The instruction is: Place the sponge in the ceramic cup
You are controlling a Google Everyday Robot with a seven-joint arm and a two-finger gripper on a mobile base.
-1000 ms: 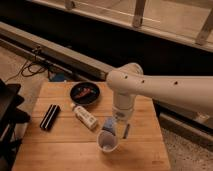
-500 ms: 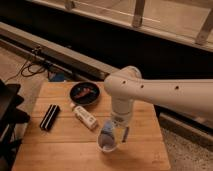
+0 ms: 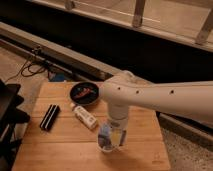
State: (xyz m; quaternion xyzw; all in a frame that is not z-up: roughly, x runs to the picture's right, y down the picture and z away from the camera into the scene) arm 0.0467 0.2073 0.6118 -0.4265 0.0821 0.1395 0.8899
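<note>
We see the gripper [image 3: 112,136] lower than a second ago, right over the cup [image 3: 107,147] on the desk [image 3: 60,146], fingers clamping the sponge [image 3: 104,133] at its rim; release looks near

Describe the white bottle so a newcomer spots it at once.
On the light wooden table, the robot's gripper hangs over a small white ceramic cup near the front edge. Just left of it in view lies the white labelled bottle, on its side, the only long pale object.

Nothing reads on the bottle [image 3: 84,115]'s label beside the claw [image 3: 112,137] over the ceramic cup [image 3: 106,147].
</note>
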